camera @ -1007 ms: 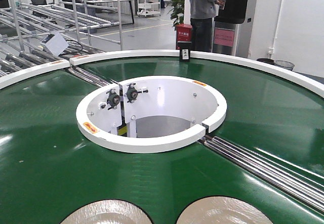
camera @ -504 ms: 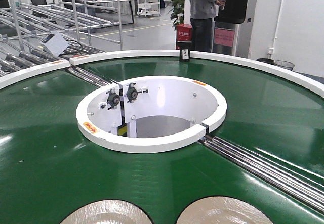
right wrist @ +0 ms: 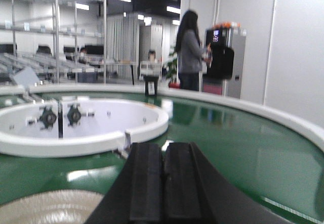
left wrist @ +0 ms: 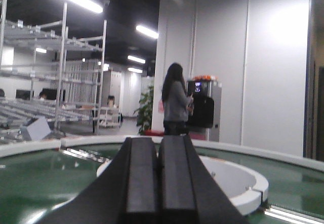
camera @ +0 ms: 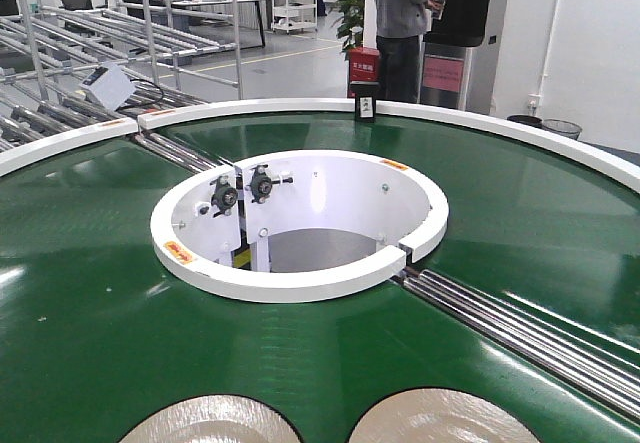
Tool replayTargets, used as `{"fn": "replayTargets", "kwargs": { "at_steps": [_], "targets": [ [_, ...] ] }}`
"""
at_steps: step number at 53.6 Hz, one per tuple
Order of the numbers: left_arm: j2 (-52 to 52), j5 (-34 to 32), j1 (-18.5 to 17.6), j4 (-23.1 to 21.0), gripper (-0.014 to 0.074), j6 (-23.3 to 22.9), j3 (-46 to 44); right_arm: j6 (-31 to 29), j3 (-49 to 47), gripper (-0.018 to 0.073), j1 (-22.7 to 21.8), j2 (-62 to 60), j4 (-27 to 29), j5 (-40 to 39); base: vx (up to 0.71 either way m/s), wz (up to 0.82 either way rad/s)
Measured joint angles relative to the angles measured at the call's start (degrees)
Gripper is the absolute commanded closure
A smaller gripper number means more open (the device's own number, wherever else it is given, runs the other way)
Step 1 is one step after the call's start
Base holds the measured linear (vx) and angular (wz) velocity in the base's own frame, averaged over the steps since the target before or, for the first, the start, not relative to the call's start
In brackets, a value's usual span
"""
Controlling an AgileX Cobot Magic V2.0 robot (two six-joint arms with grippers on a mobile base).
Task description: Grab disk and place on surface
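A: Biggest thing first?
B: Curved green conveyor belt [camera: 90,343], glossy, fills the front view. At its centre sits a white ring-shaped housing [camera: 300,288], open in the middle, with two black bearing mounts on its inner wall. Bright steel rollers [camera: 520,328] run from the ring's right side to the lower right edge.
A: Beyond the belt?
B: Metal tube racks [camera: 90,23] far left. A long-haired person in grey [camera: 400,13] stands with back turned.
A: The disks?
B: Two flat round beige ones lie on the belt at the near edge: left disk [camera: 210,421] and right disk [camera: 450,418]. A strip of green shows between them. Both are cut by the frame. Glossy faces, thin dark rims.
A: Claws?
B: Left claw [left wrist: 158,143]: black fingers pressed together, nothing between, ring ahead. Right claw [right wrist: 163,148]: likewise closed and empty. One pale disk [right wrist: 45,206] shows low at its left; cannot tell which.
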Motion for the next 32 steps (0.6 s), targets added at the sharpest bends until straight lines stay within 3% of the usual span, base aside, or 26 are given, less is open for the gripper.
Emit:
{"fn": "replayTargets", "kwargs": {
  "at_steps": [10,19,26,32],
  "targets": [
    [0.0,-9.45,0.0,0.0,0.0603,-0.25,0.0,0.21,-1.87,0.0568,0.0,0.0,1.09,2.65,0.0,0.0],
    [0.0,-16.76,0.0,-0.05,0.0603,-0.45,-2.35,0.26,-9.73,0.0568,0.0,1.75,1.03,8.1,0.0,0.0],
    [0.0,-14.36,0.0,-0.11,0.0602,-0.51,-9.27,0.26,-17.08,0.0568,0.0,6.9,0.39,10.19,0.0,0.0],
    [2.0,-4.85,0.0,-0.16,0.0601,-0.51,-17.73,0.26,-23.79,0.0568,0.0,12.94,0.22,11.58,0.0,0.0]
  ]
}}
